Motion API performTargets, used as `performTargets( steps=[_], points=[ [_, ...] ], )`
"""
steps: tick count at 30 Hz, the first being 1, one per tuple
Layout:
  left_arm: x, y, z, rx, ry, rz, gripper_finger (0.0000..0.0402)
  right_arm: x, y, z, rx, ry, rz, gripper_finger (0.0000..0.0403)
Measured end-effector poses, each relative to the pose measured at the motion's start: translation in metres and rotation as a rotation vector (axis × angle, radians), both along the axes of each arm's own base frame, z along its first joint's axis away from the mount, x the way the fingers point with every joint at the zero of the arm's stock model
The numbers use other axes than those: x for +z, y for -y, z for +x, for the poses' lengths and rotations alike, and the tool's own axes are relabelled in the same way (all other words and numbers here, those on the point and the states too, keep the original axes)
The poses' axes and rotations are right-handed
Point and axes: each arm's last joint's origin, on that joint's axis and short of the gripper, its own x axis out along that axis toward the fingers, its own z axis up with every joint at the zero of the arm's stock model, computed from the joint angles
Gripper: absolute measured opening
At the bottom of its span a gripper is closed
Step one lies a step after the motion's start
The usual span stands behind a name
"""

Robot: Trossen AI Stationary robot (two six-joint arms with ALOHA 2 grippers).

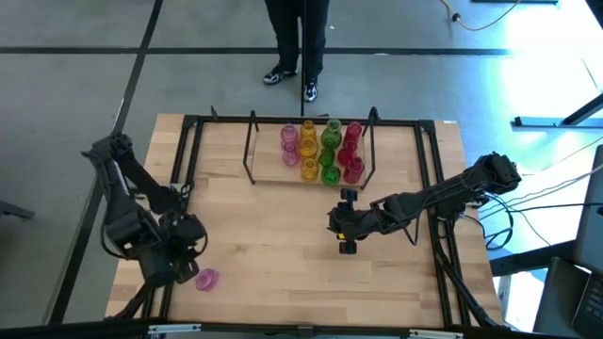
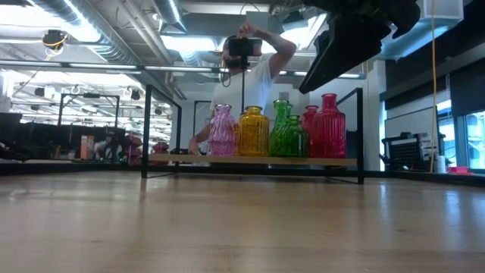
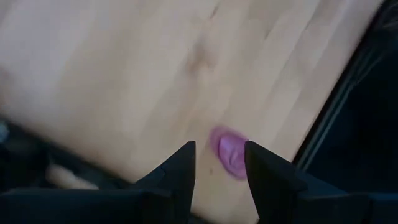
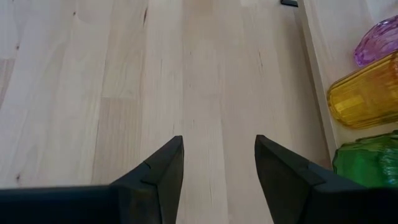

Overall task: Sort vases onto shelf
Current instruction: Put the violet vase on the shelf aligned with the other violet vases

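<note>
A lone pink vase (image 1: pixel 206 279) rests on the table near its front left corner. My left gripper (image 1: pixel 191 264) hovers over it, pointing steeply down, open, and the pink vase (image 3: pixel 229 152) shows just beyond its fingertips (image 3: pixel 219 149). The shelf (image 1: pixel 268 174) stands at the far middle. It carries rows of pink (image 1: pixel 289 141), yellow (image 1: pixel 308 149), green (image 1: pixel 330 153) and red vases (image 1: pixel 351 151), all upright on its board. In front of the shelf my right gripper (image 1: pixel 334 224) hangs open above bare wood (image 4: pixel 217 155), with nothing between its fingers.
A black metal frame (image 1: pixel 188 141) runs around the wooden tabletop. A person (image 1: pixel 297 38) stands beyond the far edge, behind the shelf. Bare tabletop (image 1: pixel 273 245) lies between the two grippers.
</note>
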Motion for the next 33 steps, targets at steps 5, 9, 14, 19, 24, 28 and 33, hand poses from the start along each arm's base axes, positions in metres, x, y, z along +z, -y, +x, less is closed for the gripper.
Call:
performTargets(
  steps=[5, 9, 14, 19, 24, 28, 33],
  points=[
    [-0.032, 0.004, 0.002, 0.036, -0.137, -0.121, 0.0131, 0.000, 0.000, 0.000, 0.000, 0.000, -0.001, 0.0179],
    [-0.049, 0.009, 0.008, 0.037, -0.135, -0.190, 0.0131, 0.000, 0.000, 0.000, -0.001, 0.000, -0.001, 0.0179],
    [-0.068, 0.016, 0.012, 0.069, -0.122, -0.276, 0.0131, 0.000, 0.000, 0.000, 0.000, -0.001, 0.000, 0.0179],
    [-0.087, 0.018, 0.009, 0.101, -0.135, -0.294, 0.0130, 0.000, 0.000, 0.000, 0.000, -0.005, -0.002, 0.0179],
    [-0.102, 0.018, 0.006, 0.119, -0.159, -0.308, 0.0130, 0.000, 0.000, 0.000, 0.000, -0.005, -0.002, 0.0179],
    [-0.113, 0.017, 0.004, 0.129, -0.166, -0.313, 0.0130, 0.000, 0.000, 0.000, 0.000, -0.005, -0.002, 0.0179],
    [-0.119, 0.018, 0.004, 0.125, -0.161, -0.329, 0.0130, 0.000, 0.000, 0.000, 0.000, -0.005, -0.002, 0.0179]
  ],
)
